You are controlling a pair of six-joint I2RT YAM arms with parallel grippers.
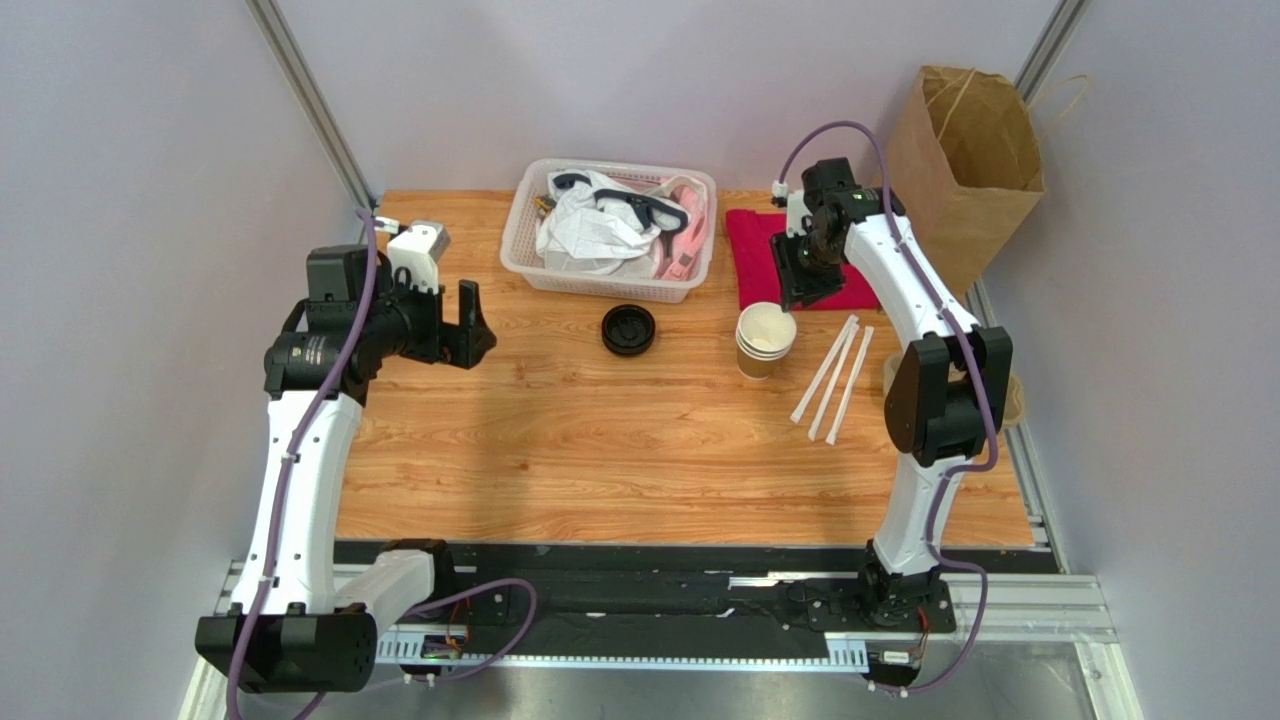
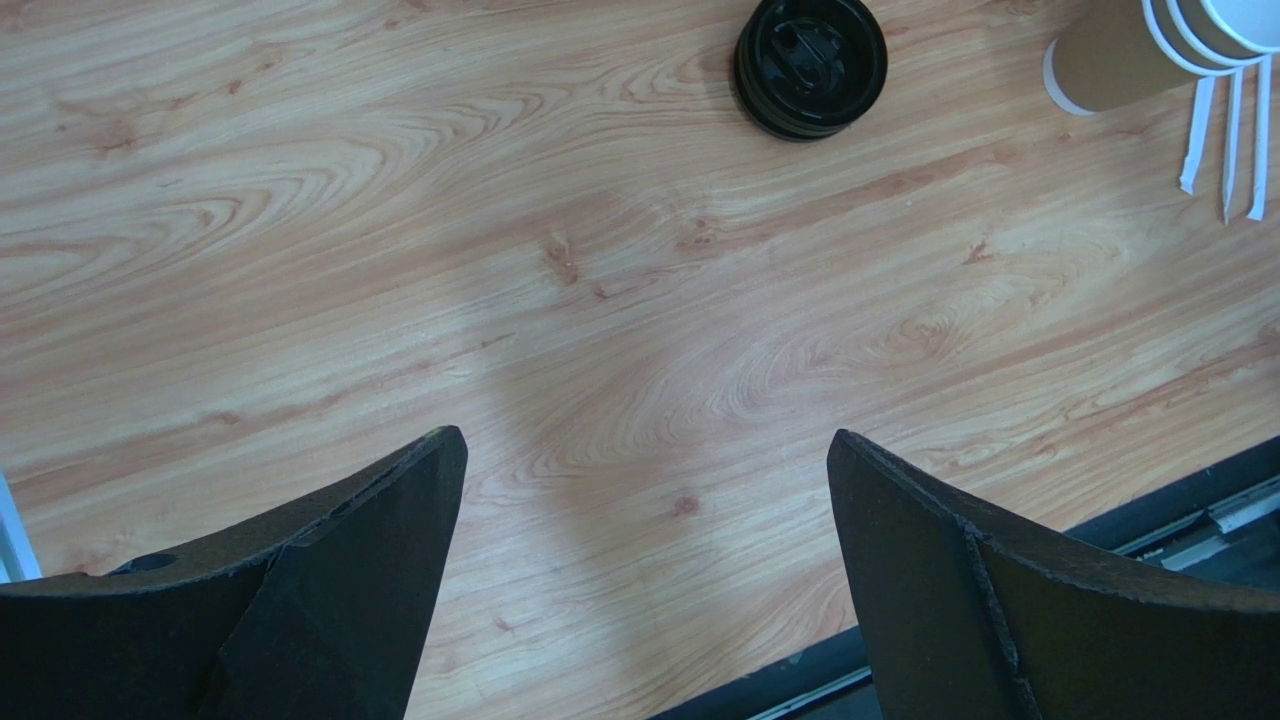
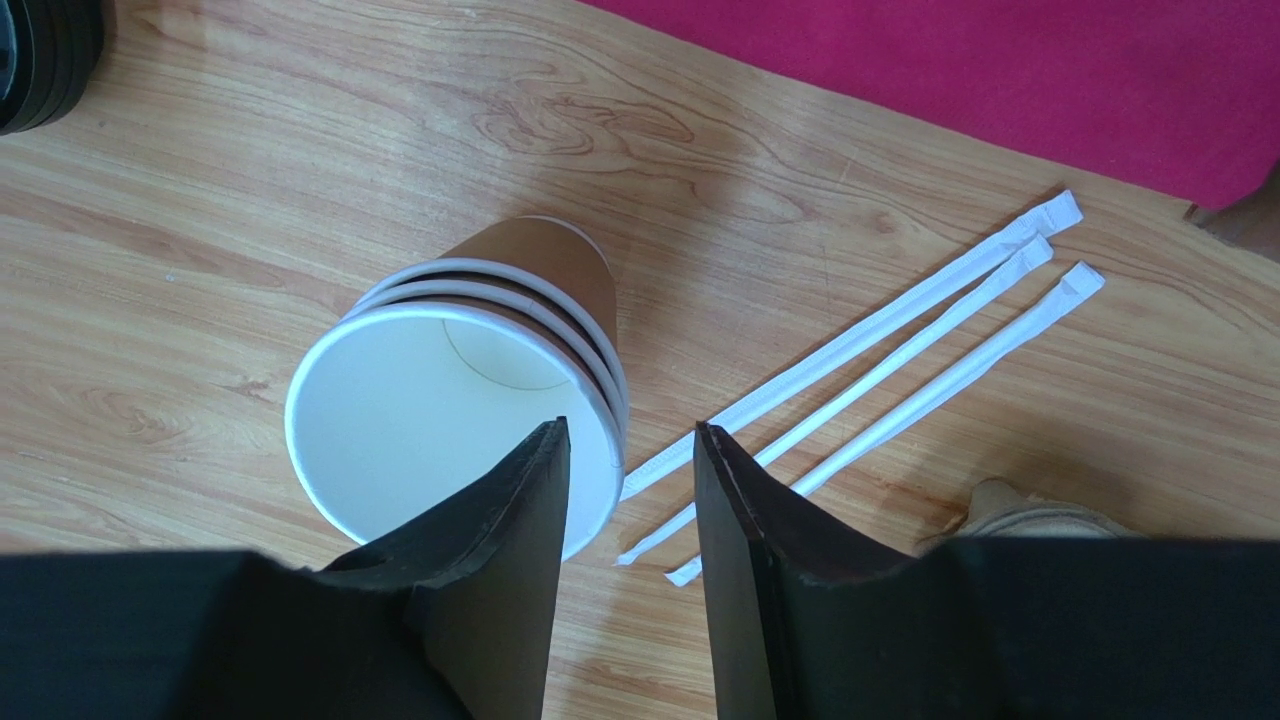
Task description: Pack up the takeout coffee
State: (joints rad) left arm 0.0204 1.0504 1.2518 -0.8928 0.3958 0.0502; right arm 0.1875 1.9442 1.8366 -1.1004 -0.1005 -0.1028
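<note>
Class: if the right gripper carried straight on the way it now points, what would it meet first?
The right gripper would probably meet the rim of the stacked cups first; depth is unclear.

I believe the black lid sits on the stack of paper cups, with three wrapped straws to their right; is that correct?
Not quite: the top view shows the black lid on the table, apart from the stack of paper cups. The three wrapped straws are to their right.
</note>
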